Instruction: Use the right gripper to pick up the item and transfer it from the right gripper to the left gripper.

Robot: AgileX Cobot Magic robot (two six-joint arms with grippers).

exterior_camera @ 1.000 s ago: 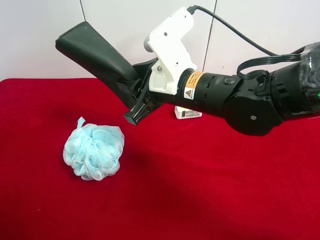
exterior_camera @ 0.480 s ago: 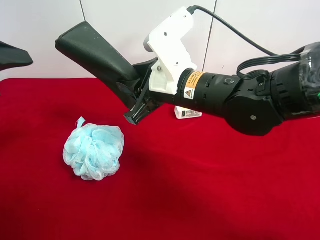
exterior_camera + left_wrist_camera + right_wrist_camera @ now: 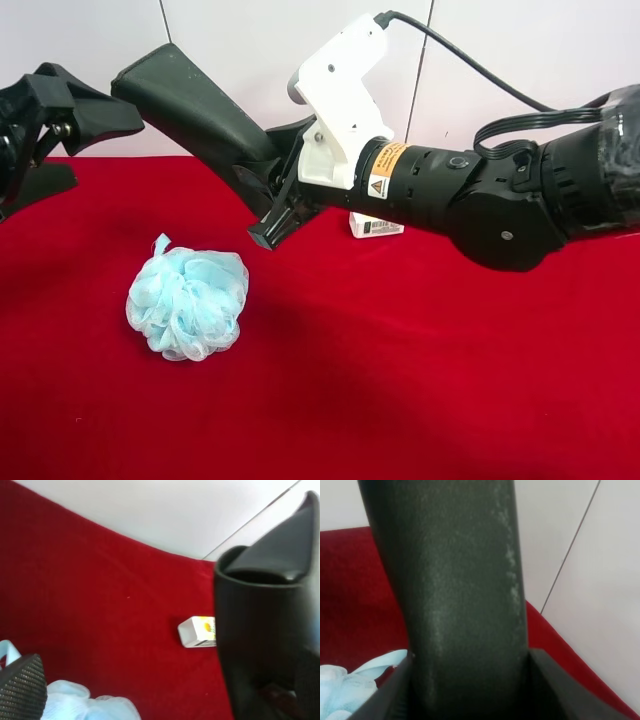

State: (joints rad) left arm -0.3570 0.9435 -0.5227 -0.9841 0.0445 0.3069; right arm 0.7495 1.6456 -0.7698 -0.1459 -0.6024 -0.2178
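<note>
The item (image 3: 190, 100), a dark grey-black elongated case, is held up above the red cloth, slanting toward the exterior high view's left. The right gripper (image 3: 270, 182) is shut on its lower end. In the right wrist view the item (image 3: 460, 605) fills the middle between the right gripper's (image 3: 470, 695) jaws. The left gripper (image 3: 105, 148) comes in from the exterior high view's left edge, open, its upper finger close to the item's free end, not touching. In the left wrist view the item (image 3: 255, 630) stands ahead, and a textured finger pad (image 3: 20, 687) shows of the left gripper (image 3: 165, 687).
A light-blue mesh pouf (image 3: 187, 303) lies on the red cloth (image 3: 400, 380) below the item; it also shows in the right wrist view (image 3: 340, 685) and the left wrist view (image 3: 85, 705). A small white printed box (image 3: 375, 226) lies behind the right arm, also in the left wrist view (image 3: 197, 631).
The left gripper has come into view from the left edge and moved right toward the item's free end. The right arm and the item have not moved.
</note>
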